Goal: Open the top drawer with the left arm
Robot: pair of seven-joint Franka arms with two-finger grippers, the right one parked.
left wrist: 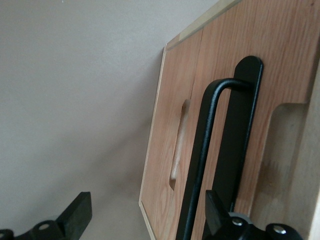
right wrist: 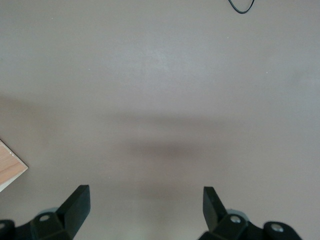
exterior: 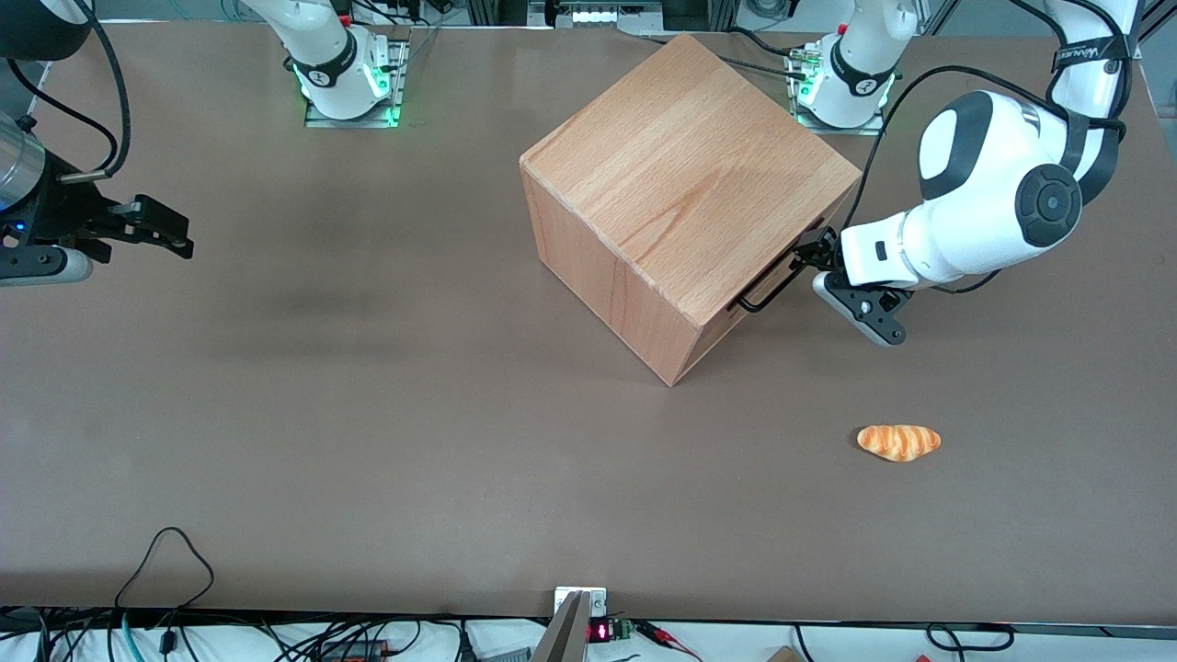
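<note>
Here your black two-finger tool stands open at the beech cabinet's front, one finger touching the thin black wire handle, whose long axis runs along the top drawer's flat front panel.

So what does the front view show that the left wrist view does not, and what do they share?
Only the front view shows the whole cabinet, the white left arm beside it, and a bread roll on the brown table, nearer the camera than the cabinet. Only the left wrist view shows the drawer front panel close up, with a slot cut in the panel beside it, and the claw open, one finger against the handle. Both show the black wire handle of the top drawer and the claw at it.
</note>
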